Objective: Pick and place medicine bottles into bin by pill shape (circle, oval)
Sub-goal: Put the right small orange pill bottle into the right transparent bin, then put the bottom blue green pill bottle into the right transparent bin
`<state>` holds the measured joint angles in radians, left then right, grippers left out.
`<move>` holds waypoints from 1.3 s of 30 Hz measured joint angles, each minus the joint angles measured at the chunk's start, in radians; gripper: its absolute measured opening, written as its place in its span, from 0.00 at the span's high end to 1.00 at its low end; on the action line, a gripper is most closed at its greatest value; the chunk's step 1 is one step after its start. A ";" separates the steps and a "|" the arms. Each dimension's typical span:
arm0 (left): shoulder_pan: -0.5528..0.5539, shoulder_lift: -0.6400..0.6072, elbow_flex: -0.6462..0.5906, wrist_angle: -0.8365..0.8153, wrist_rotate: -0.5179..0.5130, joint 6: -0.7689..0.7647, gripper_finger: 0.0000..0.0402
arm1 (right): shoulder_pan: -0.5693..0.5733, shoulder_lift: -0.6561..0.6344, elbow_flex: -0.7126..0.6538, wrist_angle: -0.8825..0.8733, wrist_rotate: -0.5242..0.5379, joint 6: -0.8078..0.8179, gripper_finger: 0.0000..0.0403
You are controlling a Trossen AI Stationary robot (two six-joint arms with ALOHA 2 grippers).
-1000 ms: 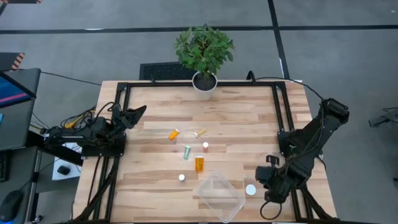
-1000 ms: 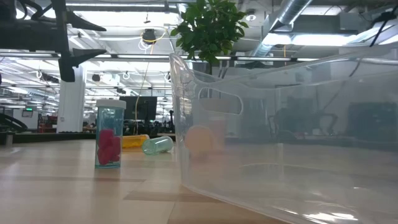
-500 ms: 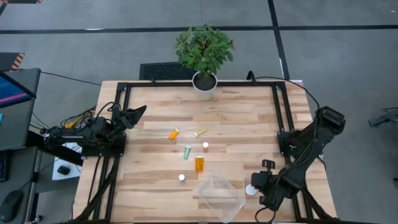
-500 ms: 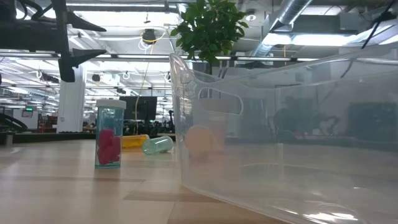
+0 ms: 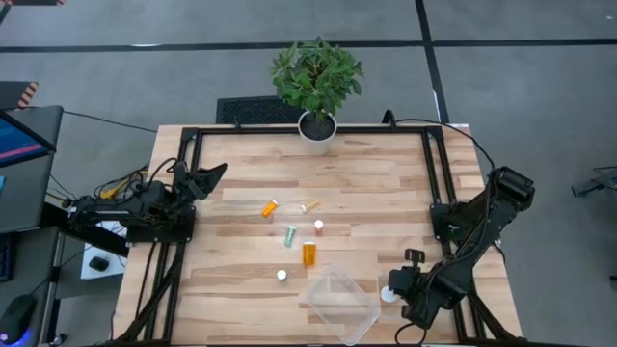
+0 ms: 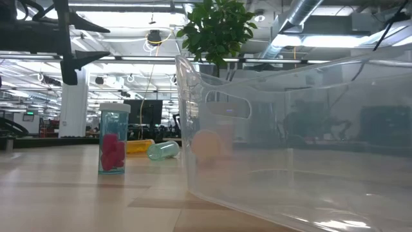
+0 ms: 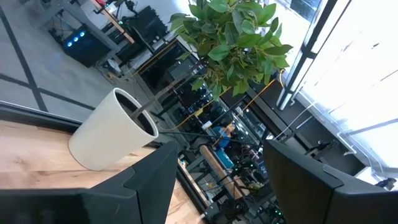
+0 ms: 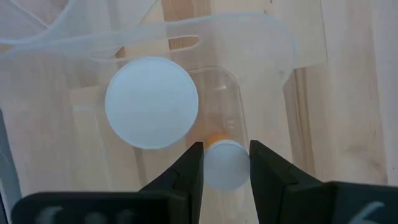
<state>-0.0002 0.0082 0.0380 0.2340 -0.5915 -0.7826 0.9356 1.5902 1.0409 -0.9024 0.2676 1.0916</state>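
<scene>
Right gripper (image 8: 226, 163) clamps a white-capped bottle (image 8: 225, 167) inside a clear bin (image 5: 339, 303) at the table's (image 5: 386, 183) near right corner. Other bottles (image 5: 308, 253) lie mid-table, while the left gripper (image 5: 214, 173) waits open at the left edge.

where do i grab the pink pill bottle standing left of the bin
Take the pink pill bottle by its round body just under the white cap, coming straight down with a finger either side: it stands upright, clear of the bin.
</scene>
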 joint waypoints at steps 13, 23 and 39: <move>0.000 0.000 0.000 0.000 0.000 0.000 0.43 | -0.002 -0.007 -0.001 -0.001 -0.010 0.003 0.47; 0.000 0.000 0.000 0.000 0.001 0.000 0.43 | -0.038 -0.078 0.030 -0.014 -0.008 -0.052 0.44; 0.000 0.000 0.000 0.000 0.008 0.001 0.43 | -0.367 -0.248 0.086 -0.100 0.031 -0.523 0.45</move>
<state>-0.0004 0.0084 0.0380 0.2340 -0.5835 -0.7815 0.5690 1.3423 1.1271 -1.0020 0.2989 0.5682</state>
